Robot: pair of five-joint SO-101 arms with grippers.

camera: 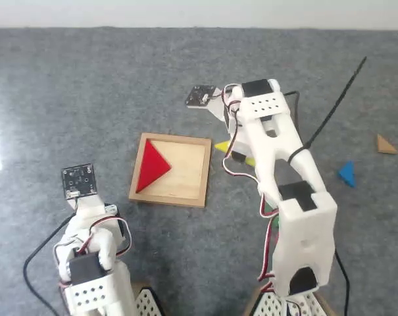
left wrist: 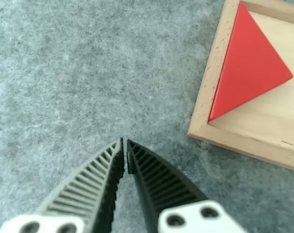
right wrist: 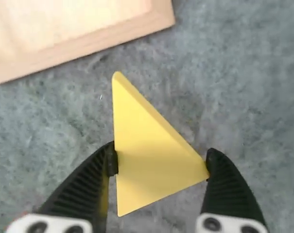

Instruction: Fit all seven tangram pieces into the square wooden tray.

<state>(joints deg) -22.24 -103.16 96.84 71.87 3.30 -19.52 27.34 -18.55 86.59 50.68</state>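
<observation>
We hold the yellow triangle [right wrist: 142, 141] in the right pincer [right wrist: 161, 160]. One finger presses a straight edge and the other presses the opposite corner, so the pincer is clamped on the piece. We judge this grip is chosen to leave the sharp tip free ahead of the fingertips, ready to lead into the wooden tray [right wrist: 88, 43], whose rim lies just beyond that tip. We cannot tell whether the piece is lifted or rests on the grey felt [right wrist: 253, 73].

The left pincer [left wrist: 125, 145] has its fingers together on nothing, over bare felt. It seems parked there to leave the tray free. The tray corner holding the red triangle [left wrist: 249, 63] sits ahead of its tips and off to one side.

The yellow triangle is a thin, flat slab with a plain matte face and crisp straight edges. It narrows to a point away from the fingers and is widest between them.
</observation>
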